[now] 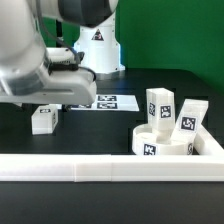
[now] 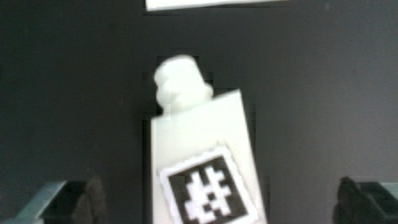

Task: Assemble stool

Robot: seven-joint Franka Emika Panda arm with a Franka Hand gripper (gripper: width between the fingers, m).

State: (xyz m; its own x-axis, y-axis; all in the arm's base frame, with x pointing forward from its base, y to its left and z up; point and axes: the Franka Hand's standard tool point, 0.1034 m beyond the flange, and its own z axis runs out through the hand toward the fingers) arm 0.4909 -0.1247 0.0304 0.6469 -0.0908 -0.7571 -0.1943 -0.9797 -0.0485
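We see a matte black tabletop (image 1: 100, 128) with a green wall (image 1: 172, 30) behind it. At the exterior view's left, the grey-and-white robot arm (image 1: 40, 60) hangs over a short blocky white plastic leg (image 1: 42, 119) lying by itself on the dark surface. In the wrist view the two-finger gripper (image 2: 214, 195) stands wide open. Its dark fingers (image 2: 63, 200) flank that leg's tagged end without touching it. Further right lies the marker board (image 1: 112, 101). At the right, the thick round white disc seat (image 1: 160, 143) rests inside the corner of the long white L-shaped rail (image 1: 100, 168) — two more tagged legs (image 1: 160, 104) rise on or just behind it; we cannot tell which.
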